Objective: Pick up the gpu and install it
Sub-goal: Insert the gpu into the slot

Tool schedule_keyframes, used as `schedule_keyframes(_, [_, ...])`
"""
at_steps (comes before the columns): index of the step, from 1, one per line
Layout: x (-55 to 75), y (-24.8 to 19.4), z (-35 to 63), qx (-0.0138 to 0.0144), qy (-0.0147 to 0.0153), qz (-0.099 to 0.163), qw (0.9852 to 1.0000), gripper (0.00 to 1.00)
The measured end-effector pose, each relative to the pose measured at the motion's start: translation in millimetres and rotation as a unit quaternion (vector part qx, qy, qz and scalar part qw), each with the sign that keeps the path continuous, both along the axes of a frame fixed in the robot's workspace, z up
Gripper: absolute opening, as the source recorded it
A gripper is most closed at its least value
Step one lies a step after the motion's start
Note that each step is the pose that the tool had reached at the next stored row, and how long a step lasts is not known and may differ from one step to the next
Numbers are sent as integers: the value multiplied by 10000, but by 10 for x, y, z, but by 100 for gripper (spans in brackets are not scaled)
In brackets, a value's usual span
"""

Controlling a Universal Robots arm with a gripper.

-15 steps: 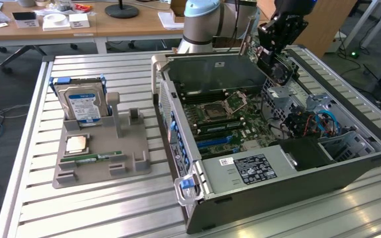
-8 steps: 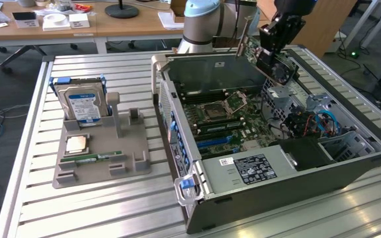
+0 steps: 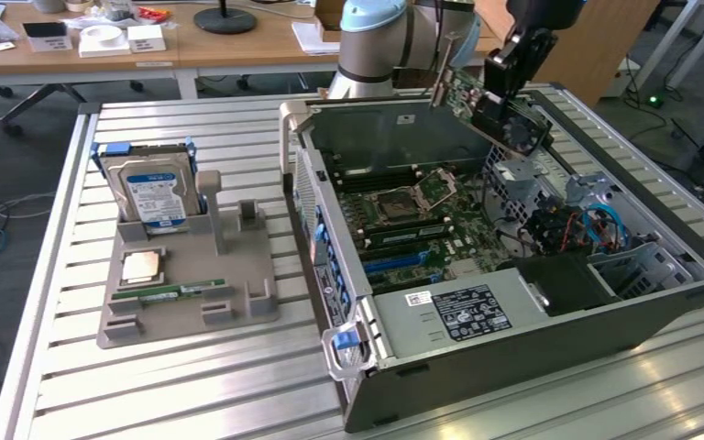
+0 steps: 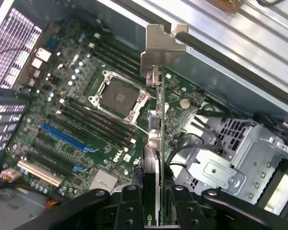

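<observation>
A: Start with the big things. What is the layout?

B: A slatted metal table [image 3: 205, 385] carries an open computer case [image 3: 511, 357] lying on its side, with the motherboard [image 3: 450, 229] facing up. The arm [image 3: 377, 37] rises behind the far side of the case.

A: And the arm's pose?

B: Its wrist reaches over the far corner of the case on the exterior view's right, and the gripper [image 3: 505, 82] points almost straight down into the opening.

A: Where is the gpu?

B: The gpu [image 4: 156, 139] is in the air above the motherboard, tilted and clear of everything below. In the wrist view it runs edge-on away from the gripper, with its silver bracket [image 4: 162, 48] at the far end. It looks clear of every slot, including the blue slot [image 4: 67, 136] off to one side.

A: What are the fingers doing?

B: The fingers [image 4: 129, 201] are closed on the card near its middle, pinching its two flat faces.

A: How would you expect it to handle?

B: I judge it light and stiff, but fragile. The thin board can twist or slip in a pinch. A hold on the flat faces, away from the contact edge, seems safest.
</observation>
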State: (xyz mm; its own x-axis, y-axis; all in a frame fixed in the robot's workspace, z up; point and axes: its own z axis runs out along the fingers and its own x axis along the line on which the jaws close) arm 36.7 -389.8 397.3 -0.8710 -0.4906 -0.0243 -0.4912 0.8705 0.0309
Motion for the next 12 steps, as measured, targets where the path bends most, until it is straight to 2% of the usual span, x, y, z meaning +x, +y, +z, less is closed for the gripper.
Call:
schedule_keyframes(3, [0,0,-3,0,0,275,9996,26])
schedule_keyframes(6, [0,0,-7,0,0,545,9985,26])
schedule_keyframes(8, [0,0,-9,0,0,724,9974,26])
schedule_keyframes(12, [0,0,-13,0,0,1091,9940,26])
